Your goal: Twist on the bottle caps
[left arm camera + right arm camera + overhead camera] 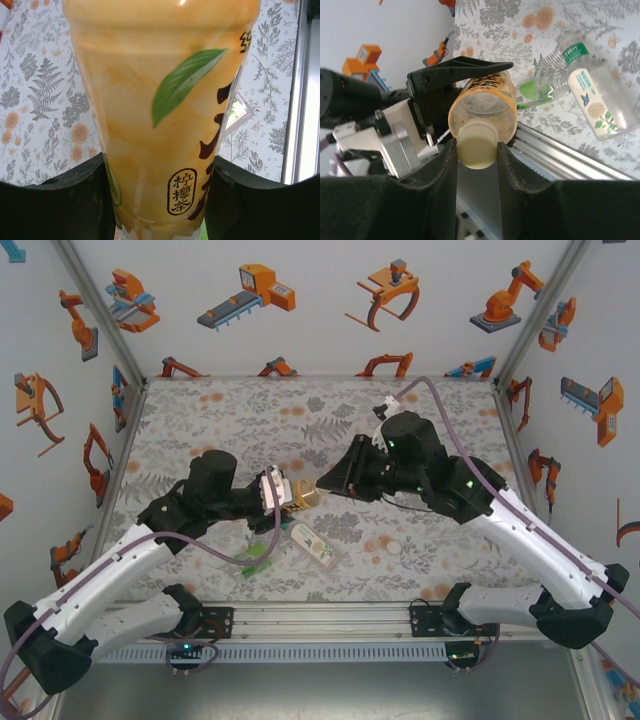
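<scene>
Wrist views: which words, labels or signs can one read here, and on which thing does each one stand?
"柠檬茶": in a dark oval on the amber bottle, left wrist view.
Large dark characters beside it: cut off, not readable.
Print on the white-labelled bottle, right wrist view: too blurred to read.

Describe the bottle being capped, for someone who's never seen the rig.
Over the middle of the floral table: the amber bottle, held by the left gripper, with the right gripper closed on its pale cap. The white-labelled bottle and green bottle lie on the table; this one is held up and shows a green leaf.
</scene>
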Motion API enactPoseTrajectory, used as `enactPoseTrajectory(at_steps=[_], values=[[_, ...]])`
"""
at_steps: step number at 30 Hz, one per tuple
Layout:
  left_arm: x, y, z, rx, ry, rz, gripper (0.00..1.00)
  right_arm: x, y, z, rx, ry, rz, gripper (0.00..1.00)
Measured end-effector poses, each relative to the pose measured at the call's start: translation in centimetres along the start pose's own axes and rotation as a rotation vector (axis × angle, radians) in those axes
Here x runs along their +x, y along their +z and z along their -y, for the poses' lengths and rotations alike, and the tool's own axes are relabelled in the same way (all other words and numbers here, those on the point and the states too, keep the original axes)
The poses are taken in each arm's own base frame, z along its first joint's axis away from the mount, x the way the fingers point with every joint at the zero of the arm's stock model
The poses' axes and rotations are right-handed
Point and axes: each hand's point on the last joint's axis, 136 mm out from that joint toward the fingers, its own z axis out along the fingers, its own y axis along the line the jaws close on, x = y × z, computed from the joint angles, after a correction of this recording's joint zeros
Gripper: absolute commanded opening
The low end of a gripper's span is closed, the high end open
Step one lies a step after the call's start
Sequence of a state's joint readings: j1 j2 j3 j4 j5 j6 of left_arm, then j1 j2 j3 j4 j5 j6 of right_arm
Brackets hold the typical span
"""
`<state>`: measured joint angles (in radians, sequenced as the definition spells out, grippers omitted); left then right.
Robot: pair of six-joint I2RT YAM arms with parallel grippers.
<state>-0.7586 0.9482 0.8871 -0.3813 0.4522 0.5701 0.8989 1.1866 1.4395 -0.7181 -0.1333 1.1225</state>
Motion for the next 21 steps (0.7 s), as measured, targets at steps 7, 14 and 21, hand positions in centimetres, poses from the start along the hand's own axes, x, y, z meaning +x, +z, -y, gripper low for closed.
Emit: enactPoseTrajectory(at_steps=[7, 14, 21], values=[[-0.4, 0.1, 0.0, 0.007, 0.007, 0.019, 0.0, -0.5, -0.8, -1.2, -0.01, -0.139, -0.003, 0.59], [-0.8, 0.1, 0.5, 0.035, 0.009, 0.04, 0.0, -0.3, -4.4, -5.6, -0.184, -0.769, 0.023, 0.64], [-1.3, -0.1, 1.4, 0.085, 0.007, 0.061, 0.0, 3.0, -6.3, -7.3, -0.373, -1.426, -0.05, 0.6]])
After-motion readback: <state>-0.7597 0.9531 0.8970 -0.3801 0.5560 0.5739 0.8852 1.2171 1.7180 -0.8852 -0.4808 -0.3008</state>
